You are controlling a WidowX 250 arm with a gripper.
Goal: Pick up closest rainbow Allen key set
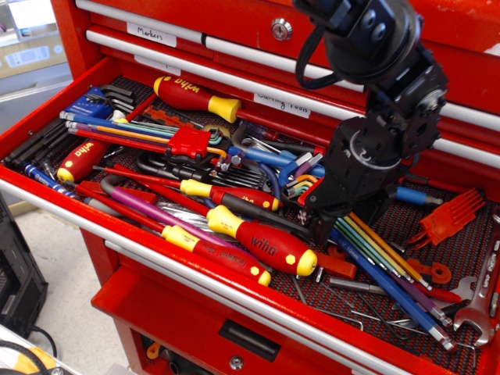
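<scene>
You are looking at a brightly, evenly lit scene under what seems to be overhead indoor light. Colours are strongly saturated, the reds almost glowing. Pale glare streaks run along the silver drawer rails (234, 55) and small highlights sit on the glossy screwdriver handles (262, 242). Shadows are soft and short, darkest under the black arm (367, 148). Focus is fairly sharp across the drawer; the arm's top looks slightly smeared. Fine detail is grainy, and no edge bending shows.
</scene>
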